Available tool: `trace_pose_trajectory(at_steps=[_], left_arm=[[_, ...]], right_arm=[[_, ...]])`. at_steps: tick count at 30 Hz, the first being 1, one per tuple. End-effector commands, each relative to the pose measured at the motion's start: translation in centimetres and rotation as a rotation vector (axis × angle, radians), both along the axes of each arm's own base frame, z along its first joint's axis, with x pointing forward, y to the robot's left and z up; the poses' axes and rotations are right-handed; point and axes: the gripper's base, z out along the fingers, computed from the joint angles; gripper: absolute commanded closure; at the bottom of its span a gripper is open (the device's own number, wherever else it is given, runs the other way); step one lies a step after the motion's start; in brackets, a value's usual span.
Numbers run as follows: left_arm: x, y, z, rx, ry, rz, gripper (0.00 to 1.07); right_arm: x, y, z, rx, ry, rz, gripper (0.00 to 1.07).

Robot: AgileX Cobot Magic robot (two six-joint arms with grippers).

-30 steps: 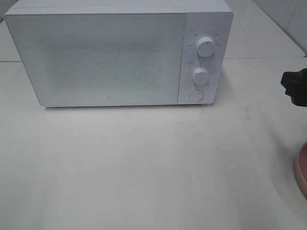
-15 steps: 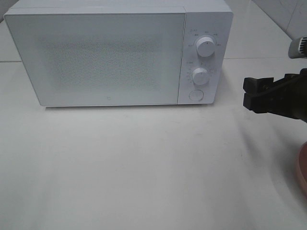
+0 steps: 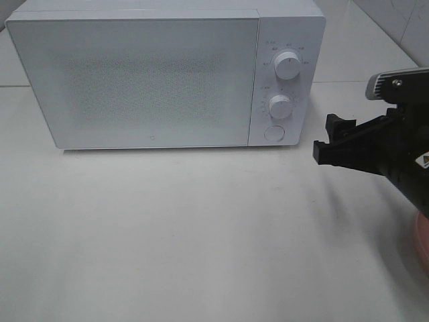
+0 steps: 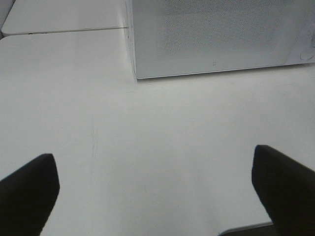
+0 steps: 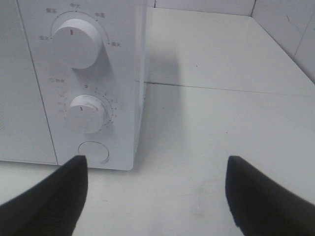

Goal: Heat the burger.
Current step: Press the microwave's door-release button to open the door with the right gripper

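A: Where is the burger?

B: None of the three views shows it, so I cannot tell where it lies. The white box-shaped microwave oven (image 3: 164, 77) stands far and left of centre on the pale table top (image 3: 201, 235), with its speckled door (image 3: 134, 84) shut.

A: And the pink thing on the right?

B: That is the curved rim of a round pink plate (image 3: 422, 245). It sits at the right edge of the high view, nearer than the oven and partly hidden under the dark right arm (image 3: 402, 147). Whatever it carries is out of the picture.

A: How does the right gripper (image 3: 326, 139) stand?

B: It is black and hangs over the table just right of the oven's control panel, apart from it and pointing left toward it. Its own wrist view shows the jaws spread wide with nothing between them.

A: What is on that panel?

B: There is a round white upper knob (image 3: 287, 66) with a round white lower knob (image 3: 279, 106) beneath it. Lowest is a flat round white button (image 3: 273, 133). The gripper's tips sit about level with the button, to its right.

A: And the left gripper (image 4: 152, 157)?

B: Only its wrist view shows it. The jaws are spread wide and empty over bare table, on the near side of the oven's left front corner and well apart from it.
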Motion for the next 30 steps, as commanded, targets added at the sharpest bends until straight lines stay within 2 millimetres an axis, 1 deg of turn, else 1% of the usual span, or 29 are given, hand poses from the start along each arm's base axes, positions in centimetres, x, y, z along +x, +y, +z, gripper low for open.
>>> trace_pose_trajectory(at_steps=[1, 4, 6, 7, 10, 13, 19, 21, 25, 29, 30], left_arm=[[0.0, 0.0, 0.0, -0.004, -0.002, -0.004, 0.07], [0.0, 0.0, 0.0, -0.004, -0.002, -0.004, 0.07], [0.0, 0.0, 0.0, -0.004, -0.002, -0.004, 0.07], [0.0, 0.0, 0.0, -0.004, -0.002, -0.004, 0.07], [0.0, 0.0, 0.0, -0.004, -0.002, -0.004, 0.07], [0.0, 0.0, 0.0, -0.004, -0.002, -0.004, 0.07], [0.0, 0.0, 0.0, -0.004, -0.002, -0.004, 0.07], [0.0, 0.0, 0.0, -0.004, -0.002, -0.004, 0.07], [0.0, 0.0, 0.0, -0.004, -0.002, -0.004, 0.07], [0.0, 0.0, 0.0, -0.004, -0.002, -0.004, 0.07], [0.0, 0.0, 0.0, -0.004, -0.002, -0.004, 0.07]], right_arm=[[-0.3, 1.1, -0.5, -0.043, -0.034, 0.028, 0.32], [-0.4, 1.3, -0.7, -0.049, -0.037, 0.034, 0.32], [-0.4, 2.0, -1.1, -0.053, -0.032, 0.023, 0.32], [-0.4, 2.0, -1.1, -0.053, -0.032, 0.023, 0.32], [0.0, 3.3, -1.5, -0.054, -0.042, 0.005, 0.32], [0.3, 3.9, -1.5, -0.059, -0.064, 0.008, 0.32], [0.4, 4.3, -1.5, -0.056, -0.068, 0.014, 0.32], [0.7, 4.6, -1.2, -0.044, -0.080, 0.012, 0.32], [0.6, 4.6, -1.2, -0.042, -0.080, 0.012, 0.32], [0.6, 4.6, -1.3, 0.023, -0.076, 0.005, 0.32], [0.6, 4.6, -1.3, 0.084, -0.077, -0.003, 0.32]])
